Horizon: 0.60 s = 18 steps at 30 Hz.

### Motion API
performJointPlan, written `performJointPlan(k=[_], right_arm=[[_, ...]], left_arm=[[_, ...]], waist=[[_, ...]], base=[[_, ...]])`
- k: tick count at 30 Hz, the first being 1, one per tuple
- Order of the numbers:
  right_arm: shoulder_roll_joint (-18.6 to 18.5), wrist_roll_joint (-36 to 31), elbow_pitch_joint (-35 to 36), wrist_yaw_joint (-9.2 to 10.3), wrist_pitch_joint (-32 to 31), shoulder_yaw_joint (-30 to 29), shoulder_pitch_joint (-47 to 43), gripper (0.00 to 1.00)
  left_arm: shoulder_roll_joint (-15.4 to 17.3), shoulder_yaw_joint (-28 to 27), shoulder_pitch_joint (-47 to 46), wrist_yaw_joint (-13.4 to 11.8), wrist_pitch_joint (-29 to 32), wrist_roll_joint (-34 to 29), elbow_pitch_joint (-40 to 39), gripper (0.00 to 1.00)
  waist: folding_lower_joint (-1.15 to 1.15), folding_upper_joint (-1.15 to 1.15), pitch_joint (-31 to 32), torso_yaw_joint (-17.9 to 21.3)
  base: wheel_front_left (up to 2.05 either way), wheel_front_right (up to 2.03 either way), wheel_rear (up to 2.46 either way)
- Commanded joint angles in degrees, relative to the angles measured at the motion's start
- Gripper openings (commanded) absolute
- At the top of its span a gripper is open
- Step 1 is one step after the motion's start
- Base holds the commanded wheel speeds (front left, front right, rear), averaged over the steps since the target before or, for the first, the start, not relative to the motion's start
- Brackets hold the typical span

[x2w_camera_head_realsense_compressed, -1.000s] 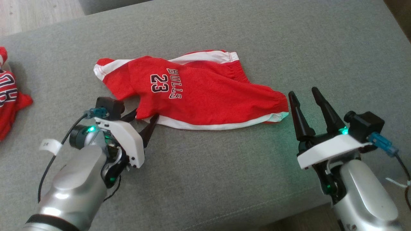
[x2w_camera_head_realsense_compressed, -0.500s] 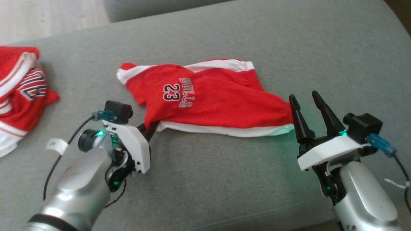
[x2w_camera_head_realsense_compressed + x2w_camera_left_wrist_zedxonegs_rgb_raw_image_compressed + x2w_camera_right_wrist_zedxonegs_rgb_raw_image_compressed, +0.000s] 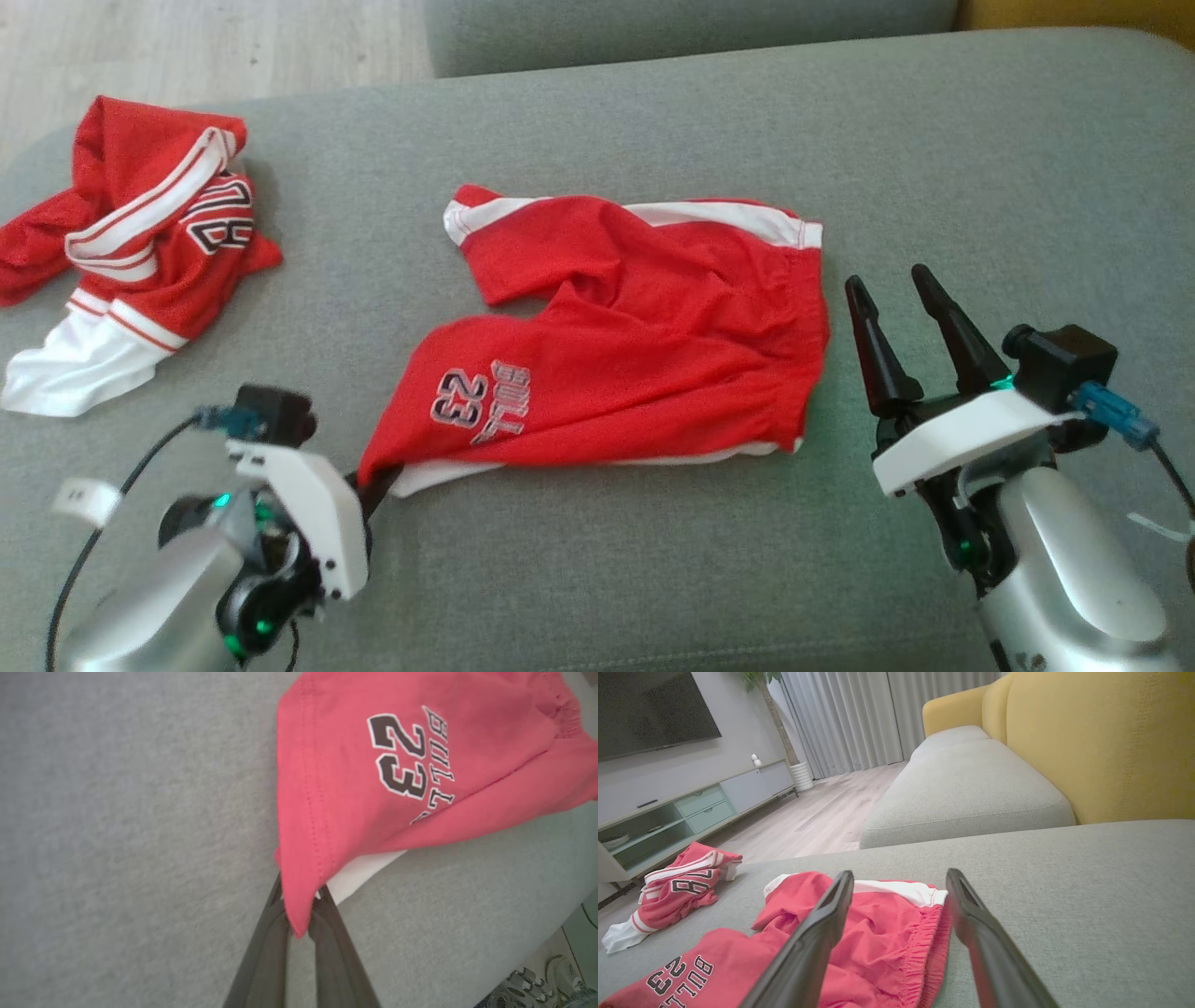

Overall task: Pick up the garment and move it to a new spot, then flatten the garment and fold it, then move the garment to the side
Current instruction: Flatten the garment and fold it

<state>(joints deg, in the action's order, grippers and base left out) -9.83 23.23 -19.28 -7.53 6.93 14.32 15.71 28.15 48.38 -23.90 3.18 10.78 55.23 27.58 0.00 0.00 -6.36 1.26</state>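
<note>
Left gripper clamped on shorts hem corner, its tips hidden under cloth, right gripper spread wide, empty, beside waistband

Home living room: sofa, television, curtains

The garment is red with white side stripes and a black "23" edged in white. The sofa cushion is plain grey, and the backrest is yellow.
</note>
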Motion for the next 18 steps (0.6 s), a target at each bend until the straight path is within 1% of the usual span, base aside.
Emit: performJointPlan(k=[1,4,5,6,11,13,14,15,16,18], right_arm=[[-0.9,0.6,1.8,0.04,-0.4,0.6,0.4,1.0],[-1.1,0.6,1.8,0.04,-1.1,0.5,0.1,1.0],[-1.2,0.7,1.8,0.04,-1.2,0.4,0.0,1.0],[-1.1,0.7,1.9,0.04,-1.3,0.3,-0.2,1.0],[-0.8,0.8,2.1,0.04,-1.7,0.6,-0.5,1.0],[-0.8,0.9,2.2,0.04,-1.7,0.6,-0.6,1.0],[-0.8,0.9,2.2,0.04,-1.7,0.6,-0.6,1.0],[-0.8,1.0,2.2,0.04,-1.5,0.3,-0.8,1.0],[-0.8,1.0,2.2,0.04,-1.5,0.3,-0.8,1.0],[-0.9,0.9,2.1,0.04,-1.1,-0.2,-1.2,1.0]], left_arm=[[2.8,-3.4,-1.1,-1.2,0.1,0.8,-2.2,0.0],[3.6,-3.3,0.8,-3.3,-0.4,0.4,-3.5,0.0],[3.4,-3.5,1.3,-3.9,-0.9,0.5,-3.9,0.38],[3.2,-4.0,1.7,-4.3,-1.7,0.8,-4.1,0.99],[2.1,-5.2,3.3,-4.8,-6.3,1.0,-5.2,1.0],[2.4,-6.3,3.8,-5.1,-9.5,0.5,-6.1,1.0],[2.4,-6.3,3.8,-5.1,-9.5,0.5,-6.1,1.0],[3.1,-7.4,4.5,-5.9,-12.7,-0.3,-7.4,1.0],[3.1,-7.4,4.5,-5.9,-12.7,-0.3,-7.4,1.0],[4.0,-8.4,5.6,-7.3,-15.8,-1.2,-8.9,1.0]], waist=[[0.0,0.0,0.4,-0.4],[0.0,0.0,0.6,-0.8],[0.0,0.0,0.7,-1.0],[0.0,0.0,0.8,-1.2],[0.0,0.0,1.1,-1.6],[0.0,0.0,1.2,-1.7],[0.0,0.0,1.2,-1.7],[0.0,0.0,1.4,-1.8],[0.0,0.0,1.4,-1.8],[0.0,0.0,1.9,-1.9]], base=[[0.0,0.0,0.0],[0.0,0.0,0.0],[0.0,0.0,0.0],[0.0,0.0,0.0],[0.0,0.0,0.0],[0.0,0.0,0.0],[0.0,0.0,0.0],[0.0,0.0,0.0],[0.0,0.0,0.0],[0.0,0.0,0.0]])
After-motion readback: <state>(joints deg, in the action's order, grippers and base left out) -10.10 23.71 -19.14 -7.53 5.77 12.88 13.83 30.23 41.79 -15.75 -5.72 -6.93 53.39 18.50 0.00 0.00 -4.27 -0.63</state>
